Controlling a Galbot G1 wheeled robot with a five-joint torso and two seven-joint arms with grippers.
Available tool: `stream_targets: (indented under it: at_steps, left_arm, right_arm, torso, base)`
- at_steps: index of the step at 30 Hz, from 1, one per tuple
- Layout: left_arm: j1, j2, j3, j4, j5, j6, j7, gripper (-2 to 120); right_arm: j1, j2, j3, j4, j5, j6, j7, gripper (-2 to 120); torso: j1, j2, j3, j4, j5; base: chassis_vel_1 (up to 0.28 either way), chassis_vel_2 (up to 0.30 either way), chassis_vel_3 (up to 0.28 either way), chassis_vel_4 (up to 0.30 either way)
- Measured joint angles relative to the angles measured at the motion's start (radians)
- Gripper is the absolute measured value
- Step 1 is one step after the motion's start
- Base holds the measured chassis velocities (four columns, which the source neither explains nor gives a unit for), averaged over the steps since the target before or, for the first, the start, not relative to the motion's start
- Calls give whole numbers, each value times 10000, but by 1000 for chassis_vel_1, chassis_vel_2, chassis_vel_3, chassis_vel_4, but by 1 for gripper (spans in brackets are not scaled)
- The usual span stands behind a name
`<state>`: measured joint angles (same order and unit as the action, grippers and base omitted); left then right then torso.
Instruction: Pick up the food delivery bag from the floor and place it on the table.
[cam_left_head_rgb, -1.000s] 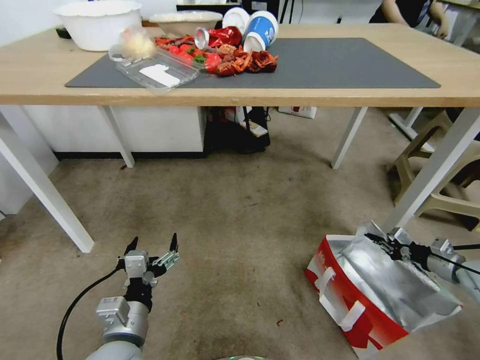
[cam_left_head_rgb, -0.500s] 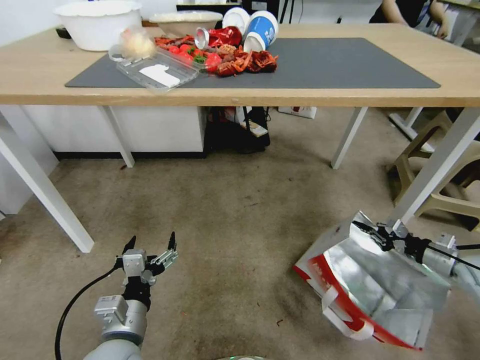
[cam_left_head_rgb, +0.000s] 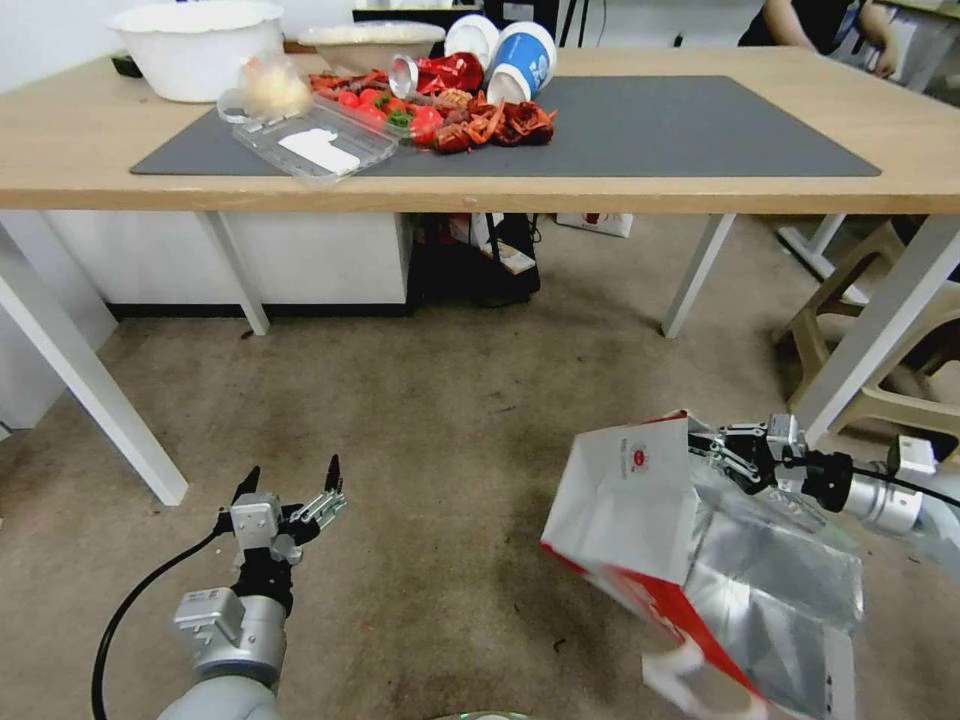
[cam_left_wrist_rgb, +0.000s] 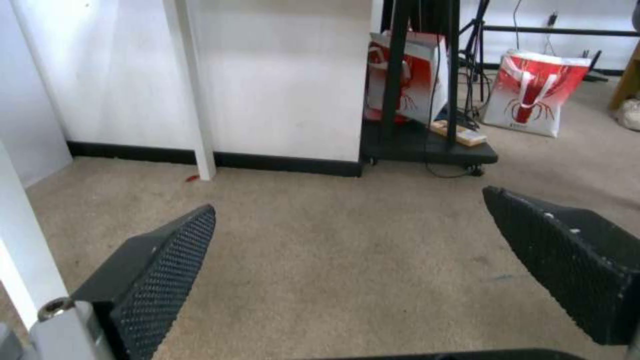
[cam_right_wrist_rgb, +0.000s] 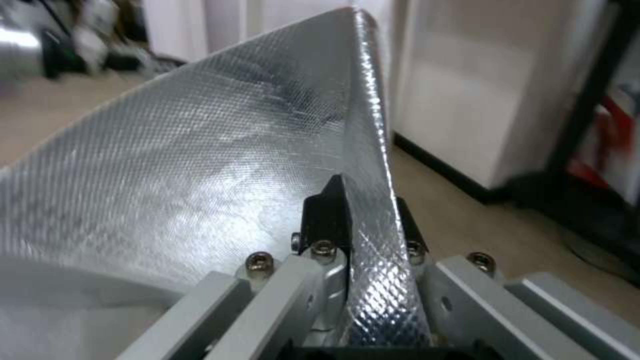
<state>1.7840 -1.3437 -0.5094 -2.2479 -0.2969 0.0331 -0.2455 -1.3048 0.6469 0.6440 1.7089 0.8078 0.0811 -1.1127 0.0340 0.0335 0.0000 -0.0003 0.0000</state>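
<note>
The table stretched across the far side of the scene, its grey mat carrying a heap of food and a clear tray, with a white bowl on the wood beside the mat. Below lay the floor, stained carpet. The bag hung tilted over the carpet at the robot's right, near a table leg, white side with the round logo turned toward the robot, foil lining showing, its lower part running out of frame. The right gripper had its fingers pinched tight on the bag's foil rim. The left gripper hovered low over bare carpet at the left, fingers spread wide, holding nothing
</note>
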Motion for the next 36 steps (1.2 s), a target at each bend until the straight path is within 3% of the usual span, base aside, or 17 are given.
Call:
stream_targets:
  at_steps: [17,36]
  left_arm:
    - [103,-78,-31,-311,-192,-18,-277,100]
    - [318,-148,-32,-735,-364,97,-446,100]
  right_arm:
    - [-43,35,5,981,2766,-1380,-774,0]
    - [-36,228,76,1242,3199,-1985,-1215,0]
  torso:
    - [0,0,0,0,0]
    - [0,0,0,0,0]
  base:
    - [0,0,0,0]
    - [0,0,0,0]
